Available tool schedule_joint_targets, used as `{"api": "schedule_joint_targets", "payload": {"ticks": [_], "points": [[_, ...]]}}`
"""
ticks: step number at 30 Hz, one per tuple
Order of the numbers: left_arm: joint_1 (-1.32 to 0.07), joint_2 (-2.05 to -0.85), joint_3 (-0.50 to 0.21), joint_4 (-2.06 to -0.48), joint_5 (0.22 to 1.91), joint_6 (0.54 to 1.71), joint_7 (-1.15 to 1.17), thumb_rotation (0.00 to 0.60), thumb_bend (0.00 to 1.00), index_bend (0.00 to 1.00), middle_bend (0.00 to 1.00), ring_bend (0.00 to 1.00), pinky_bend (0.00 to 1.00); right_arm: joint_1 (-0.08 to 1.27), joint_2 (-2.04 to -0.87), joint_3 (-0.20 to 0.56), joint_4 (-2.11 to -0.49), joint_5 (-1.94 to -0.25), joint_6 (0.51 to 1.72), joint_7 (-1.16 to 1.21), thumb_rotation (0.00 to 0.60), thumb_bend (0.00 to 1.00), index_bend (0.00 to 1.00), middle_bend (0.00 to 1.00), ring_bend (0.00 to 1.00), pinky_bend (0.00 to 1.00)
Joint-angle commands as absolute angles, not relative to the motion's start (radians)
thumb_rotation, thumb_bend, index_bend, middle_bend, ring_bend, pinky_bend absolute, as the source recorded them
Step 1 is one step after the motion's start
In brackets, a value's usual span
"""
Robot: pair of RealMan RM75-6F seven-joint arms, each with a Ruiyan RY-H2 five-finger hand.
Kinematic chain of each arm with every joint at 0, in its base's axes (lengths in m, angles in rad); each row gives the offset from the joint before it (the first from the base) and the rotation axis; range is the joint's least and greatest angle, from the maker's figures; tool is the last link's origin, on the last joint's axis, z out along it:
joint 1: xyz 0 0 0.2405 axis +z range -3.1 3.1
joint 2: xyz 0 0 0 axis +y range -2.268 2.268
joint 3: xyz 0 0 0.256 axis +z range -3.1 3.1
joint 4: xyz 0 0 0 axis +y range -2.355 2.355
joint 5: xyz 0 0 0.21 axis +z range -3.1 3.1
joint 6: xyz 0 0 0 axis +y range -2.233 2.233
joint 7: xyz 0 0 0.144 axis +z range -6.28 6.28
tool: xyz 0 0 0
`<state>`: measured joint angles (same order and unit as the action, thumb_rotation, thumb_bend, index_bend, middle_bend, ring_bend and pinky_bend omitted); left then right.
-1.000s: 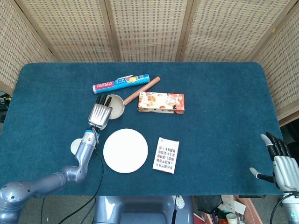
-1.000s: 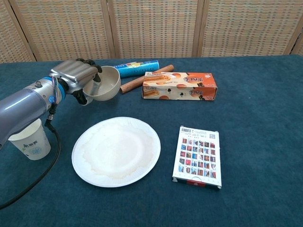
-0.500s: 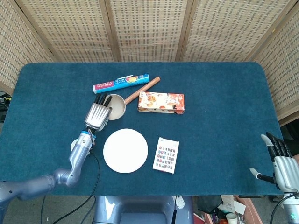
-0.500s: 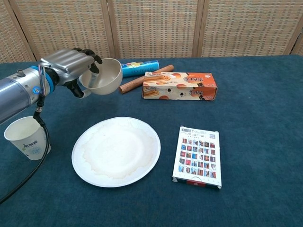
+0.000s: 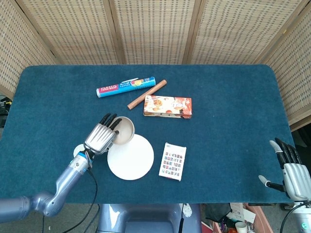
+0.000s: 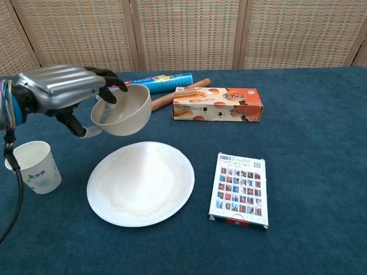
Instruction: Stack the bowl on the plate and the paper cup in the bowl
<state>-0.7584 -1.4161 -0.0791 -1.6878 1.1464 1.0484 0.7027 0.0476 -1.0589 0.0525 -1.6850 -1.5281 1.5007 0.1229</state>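
My left hand (image 5: 101, 138) (image 6: 63, 91) grips a beige bowl (image 5: 123, 131) (image 6: 124, 110) by its rim and holds it in the air over the plate's far left edge. The white paper plate (image 5: 132, 158) (image 6: 141, 182) lies flat on the blue cloth below it. A white paper cup (image 6: 36, 167) (image 5: 77, 152) stands upright left of the plate, partly hidden by my left arm in the head view. My right hand (image 5: 292, 167) hangs at the table's near right corner, fingers spread, holding nothing.
A card of small pictures (image 5: 173, 161) (image 6: 241, 189) lies right of the plate. Behind stand an orange snack box (image 5: 167, 106) (image 6: 218, 104), a wooden rolling pin (image 5: 146, 94) (image 6: 175, 95) and a blue wrap box (image 5: 125, 87) (image 6: 160, 82). Wicker screens close the back.
My left hand has lifted the bowl off the table and carried it toward me, from beside the rolling pin to over the plate's edge. The right hand has stayed put.
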Motion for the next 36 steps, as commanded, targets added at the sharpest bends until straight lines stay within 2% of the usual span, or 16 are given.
{"api": "schedule_joint_targets", "payload": {"ticks": [1,22,36], "points": [[-0.744,-1.386,-0.028,-1.742,1.166,1.029,0.736,0.600,0.37,0.67,0.14,0.00,0.06,0.045,-1.056,0.054,-1.687,-1.529,1.507,0.125,0.600,0.15,0.00,0.00,0.00,0.00],[-0.791,-1.474,-0.007,-1.781,1.090,1.005,0.878,0.600,0.37,0.67,0.14,0.00,0.06,0.031,-1.044,0.059,-1.686,-1.536,1.539,0.161,0.600,0.15,0.00,0.00,0.00,0.00],[-0.809,-1.477,0.023,-1.803,1.019,1.013,0.956,0.600,0.37,0.67,0.14,0.00,0.06,0.027,-1.040,0.060,-1.687,-1.540,1.547,0.169,0.600,0.15,0.00,0.00,0.00,0.00]]}}
